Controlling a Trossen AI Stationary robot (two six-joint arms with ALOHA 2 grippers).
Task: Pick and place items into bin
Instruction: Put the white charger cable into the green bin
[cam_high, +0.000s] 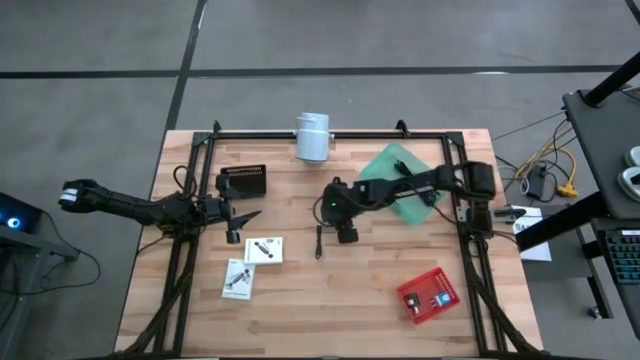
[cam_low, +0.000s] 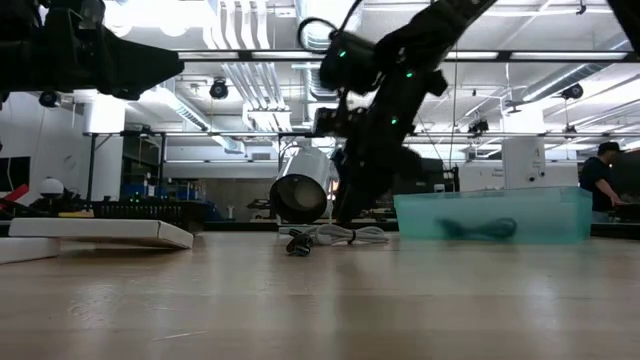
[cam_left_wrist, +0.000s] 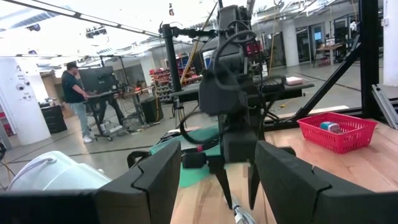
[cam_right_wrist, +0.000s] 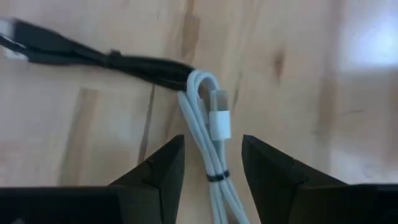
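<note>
The green bin (cam_high: 400, 185) holds 1 dark cord (cam_low: 478, 229), while the right gripper (cam_right_wrist: 211, 163) hangs half-open astride a white cable (cam_right_wrist: 211, 140) on the table (cam_high: 330, 290), and the left gripper (cam_left_wrist: 214, 180) waits part open.

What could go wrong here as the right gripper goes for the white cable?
1. In the right wrist view the right gripper straddles a bundled white cable whose loop touches a black cable; closing might snag both or drag the black one along.
2. The white bundle is thin and flat on the wood table, so the fingertips may scrape the surface or slip off it.
3. The green bin already holds a dark cord; a trailing end could hang over its rim.
</note>
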